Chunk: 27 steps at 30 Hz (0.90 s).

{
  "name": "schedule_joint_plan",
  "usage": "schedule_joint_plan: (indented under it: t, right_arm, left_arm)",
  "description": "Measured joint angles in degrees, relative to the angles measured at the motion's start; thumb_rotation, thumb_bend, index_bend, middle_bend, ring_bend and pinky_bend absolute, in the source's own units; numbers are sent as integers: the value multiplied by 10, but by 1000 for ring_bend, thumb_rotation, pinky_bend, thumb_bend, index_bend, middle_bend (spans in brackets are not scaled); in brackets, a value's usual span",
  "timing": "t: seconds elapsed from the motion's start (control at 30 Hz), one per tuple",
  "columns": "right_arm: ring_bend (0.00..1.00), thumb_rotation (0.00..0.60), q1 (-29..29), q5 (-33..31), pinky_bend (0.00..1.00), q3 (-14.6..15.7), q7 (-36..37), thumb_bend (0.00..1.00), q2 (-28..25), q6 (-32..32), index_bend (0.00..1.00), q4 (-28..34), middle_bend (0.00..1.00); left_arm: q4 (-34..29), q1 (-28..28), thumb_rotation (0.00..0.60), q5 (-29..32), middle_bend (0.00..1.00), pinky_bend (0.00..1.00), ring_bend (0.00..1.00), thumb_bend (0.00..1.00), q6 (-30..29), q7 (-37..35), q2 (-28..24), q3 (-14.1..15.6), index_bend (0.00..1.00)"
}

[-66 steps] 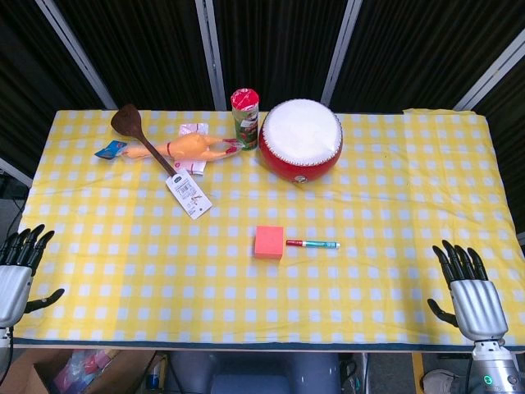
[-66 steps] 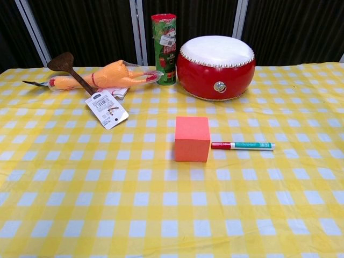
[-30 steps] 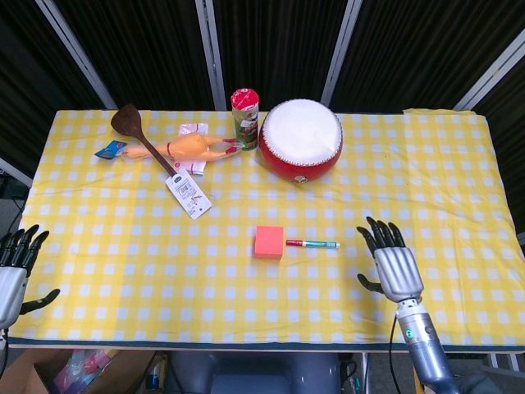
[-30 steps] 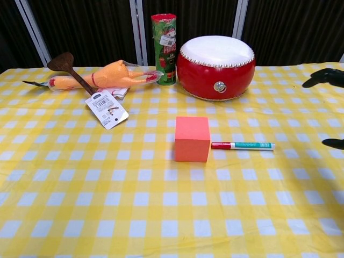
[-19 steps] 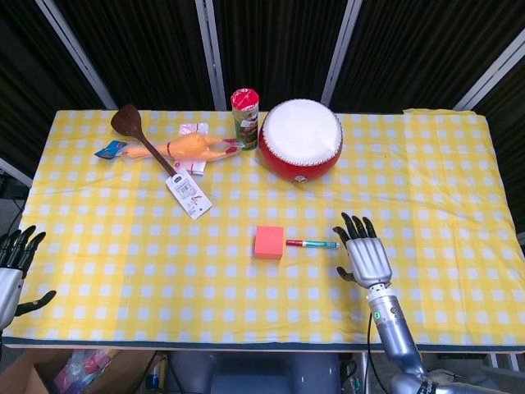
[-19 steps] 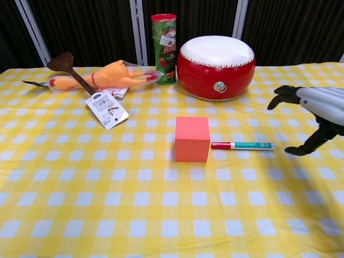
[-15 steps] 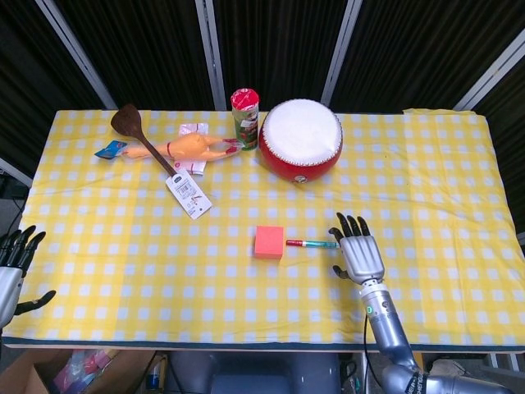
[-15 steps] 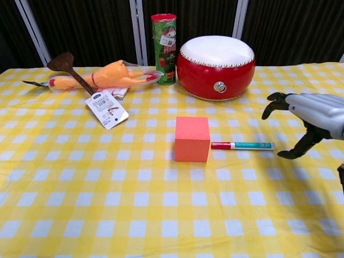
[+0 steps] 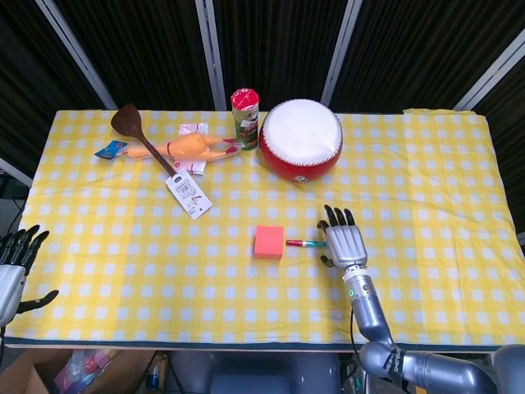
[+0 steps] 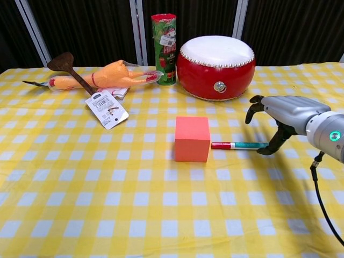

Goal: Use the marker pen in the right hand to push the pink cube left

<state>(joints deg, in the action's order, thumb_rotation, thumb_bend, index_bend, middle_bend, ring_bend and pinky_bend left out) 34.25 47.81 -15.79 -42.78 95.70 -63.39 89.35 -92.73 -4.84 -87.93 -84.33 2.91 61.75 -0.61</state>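
The cube (image 10: pixel 192 138) was a plain block with a pink-orange colour, with flat faces and sharp edges. It sat upright on the yellow checked cloth (image 10: pixel 107 204), close to the middle of the table. The pen (image 10: pixel 236 145) was thin, with a red cap at its left end and a green and white body. It lay flat on the cloth just to the right of the cube, and its red end pointed at the cube's right face. A small gap seemed to be between them.

The right hand (image 10: pixel 279 115) was over the right end of the pen. Its fingers were spread and bent downward, and the thumb (image 10: pixel 271 144) reached down to the cloth at the pen's end. It held nothing; if the thumb touched the pen, I could not tell. In the head view this hand (image 9: pixel 344 240) covered the right part of the pen (image 9: pixel 303 243), and the cube (image 9: pixel 268 242) was near it, to its left.

The left hand (image 9: pixel 15 267) was at the near left edge of the table, well apart from the cube. Its fingers were straight and apart, and it held nothing.
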Motion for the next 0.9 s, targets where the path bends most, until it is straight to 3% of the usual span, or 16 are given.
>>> schedule_joint_plan:
  t: [0.37, 0.57, 0.9]
  right_arm:
    - [0, 600, 27, -33, 0, 5, 3, 286, 35, 14, 357, -44, 60]
    - [0, 600, 36, -37, 0, 9, 7, 287, 51, 11, 430, -58, 97]
    - [4, 600, 45, -35, 0, 13, 20, 452, 67, 7, 568, -81, 134]
  left_arm:
    - [-1, -1, 600, 0, 0, 0, 0, 0, 2, -6, -2, 0, 0]
    - [-1, -2, 600, -1, 0, 0, 0, 0, 3, -7, -2, 1, 0]
    - [-2, -3, 600, -1, 0, 0, 0, 0, 3, -10, -3, 1, 0]
